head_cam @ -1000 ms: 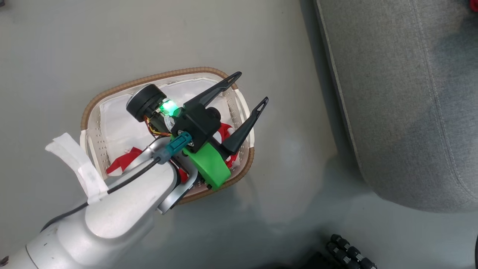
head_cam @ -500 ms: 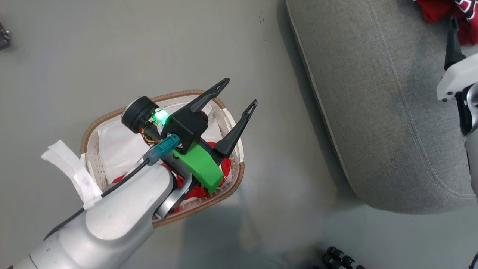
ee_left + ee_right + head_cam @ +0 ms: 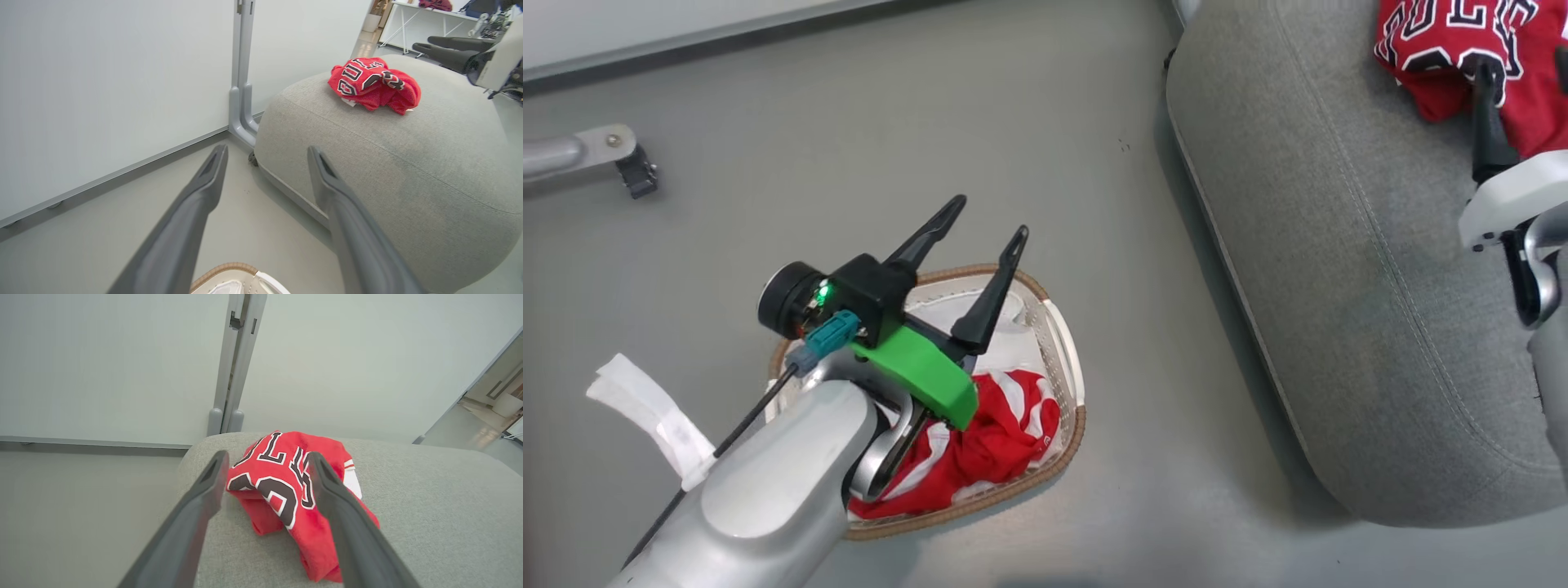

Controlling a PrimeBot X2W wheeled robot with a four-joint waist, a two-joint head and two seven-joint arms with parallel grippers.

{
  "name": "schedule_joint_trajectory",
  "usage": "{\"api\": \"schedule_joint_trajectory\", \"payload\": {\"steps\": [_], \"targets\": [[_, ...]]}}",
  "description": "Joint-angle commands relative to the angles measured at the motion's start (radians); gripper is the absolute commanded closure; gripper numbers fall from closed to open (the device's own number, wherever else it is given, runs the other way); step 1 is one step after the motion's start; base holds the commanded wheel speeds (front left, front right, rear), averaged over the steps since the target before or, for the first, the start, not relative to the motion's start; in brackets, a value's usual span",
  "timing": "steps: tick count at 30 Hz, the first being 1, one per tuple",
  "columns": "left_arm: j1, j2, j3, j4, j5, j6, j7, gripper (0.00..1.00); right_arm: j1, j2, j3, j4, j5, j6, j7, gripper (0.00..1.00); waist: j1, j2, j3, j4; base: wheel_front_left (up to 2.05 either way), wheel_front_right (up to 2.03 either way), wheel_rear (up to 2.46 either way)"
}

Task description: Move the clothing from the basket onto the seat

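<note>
Loosely, the black-lettered red jersey (image 3: 282,486) lies crumpled.

The right pincer (image 3: 266,456) has opened, leaving the jersey (image 3: 282,490) on the seat (image 3: 429,522).

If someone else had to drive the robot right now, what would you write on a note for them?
Tools: the left tool is open and empty, held above the basket. The right tool is open and empty, over the seat by the red jersey.
Done: the red jersey lies crumpled on the seat.
Left: a red garment with white stripes lies in the basket. Pick it up and put it on the seat too.
</note>
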Motion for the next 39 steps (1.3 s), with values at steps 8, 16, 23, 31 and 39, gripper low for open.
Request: {"api": "schedule_joint_trajectory", "payload": {"steps": [8, 16, 23, 31, 39], "targets": [[0.180, 0.008, 0.193, 0.026, 0.006, 0.037, -0.008, 0.00, 0.069, 0.083, 0.037, -0.053, 0.026, -0.001, -0.005, 0.00, 0.0001, 0.0000, -0.171, 0.135, 0.00, 0.00, 0.00], [0.363, -0.044, 0.390, 0.018, 0.070, 0.035, -0.008, 0.00, 0.216, 0.154, 0.027, -0.157, 0.031, -0.001, -0.005, 0.00, 0.0001, 0.0000, -0.234, 0.193, 0.00, 0.00, 0.00], [0.509, -0.105, 0.547, 0.003, 0.132, 0.023, -0.008, 0.00, 0.398, 0.238, 0.024, -0.276, 0.023, -0.001, -0.005, 0.00, 0.0001, 0.0000, -0.280, 0.205, 0.00, 0.00, 0.00], [0.645, -0.159, 0.652, -0.030, 0.192, 0.002, -0.008, 0.00, 0.575, 0.284, 0.005, -0.375, 0.011, -0.001, -0.005, 0.00, 0.0001, 0.0000, -0.327, 0.208, 0.00, 0.00, 0.00], [0.727, -0.189, 0.713, -0.032, 0.235, -0.018, -0.008, 0.00, 0.688, 0.287, 0.046, -0.423, 0.049, -0.001, -0.005, 0.00, 0.0001, 0.0000, -0.364, 0.216, 0.00, 0.00, 0.00]]}}
